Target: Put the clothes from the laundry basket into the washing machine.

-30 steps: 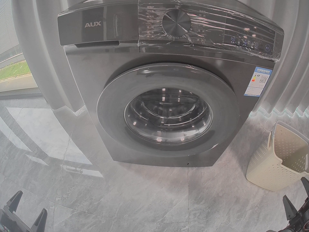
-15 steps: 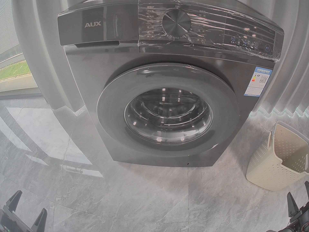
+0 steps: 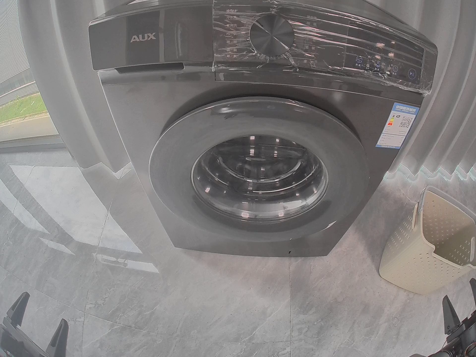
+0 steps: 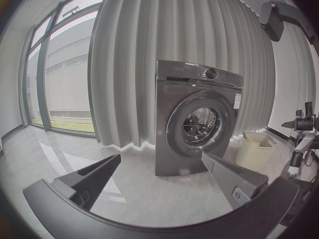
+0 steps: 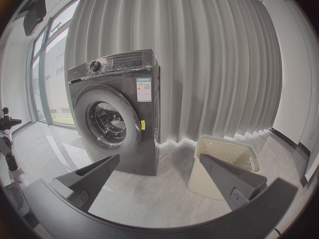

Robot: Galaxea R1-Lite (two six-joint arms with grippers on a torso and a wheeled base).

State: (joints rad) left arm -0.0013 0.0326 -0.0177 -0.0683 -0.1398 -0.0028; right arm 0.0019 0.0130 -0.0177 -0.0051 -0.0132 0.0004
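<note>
Your laundry basket [image 3: 404, 261] stood upright on the floor [image 3: 223, 298], on the right of the washing machine [image 3: 258, 174], near it but not touching. It was cream and perforated, with the top open. The part of its inside you could see was pale, holed wall. The bottom was hidden, so I couldn't tell you what lay in it. From the right wrist view the basket [image 5: 196, 180] sat a little apart from the machine's side panel [image 5: 154, 123].

The machine's round door [image 3: 173, 174] was shut. Through the glass [image 3: 260, 177] you saw the gleaming steel drum and its ribs. Clear film [image 3: 322, 40] wrapped the control panel around the dial [image 3: 271, 34].

Your left pincer [image 3: 42, 311] sat low over the floor at the near left, fingers spread wide and gripping nothing. In its own camera the left pincer [image 4: 159, 156] faced the machine's door. Your right pincer [image 3: 460, 291] was low at the near right, just in front of the basket, also spread wide and holding nothing.

A white pleated curtain [image 3: 64, 75] hung behind the machine, with a window [image 3: 20, 105] off to the left.
</note>
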